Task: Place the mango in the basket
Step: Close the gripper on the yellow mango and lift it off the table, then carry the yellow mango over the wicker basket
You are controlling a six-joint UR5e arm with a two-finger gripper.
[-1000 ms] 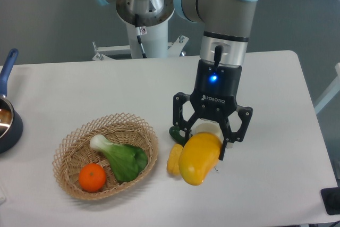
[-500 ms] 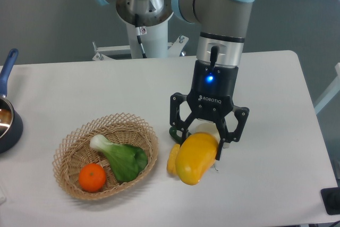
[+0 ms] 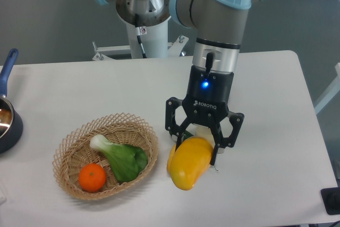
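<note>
A white table (image 3: 95, 89) with rounded corners stands on a grey-blue floor (image 3: 48, 19) under even light

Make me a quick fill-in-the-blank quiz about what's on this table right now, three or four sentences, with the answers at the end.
1. The gripper is closed on the ______.
2. Inside the basket, beside the bok choy, sits a round ______.
3. The mango is to the ______ of the basket, as the camera sees it.
4. The dark blue pot stands at the table's ______ edge in the picture.

Answers: mango; orange; right; left
</note>
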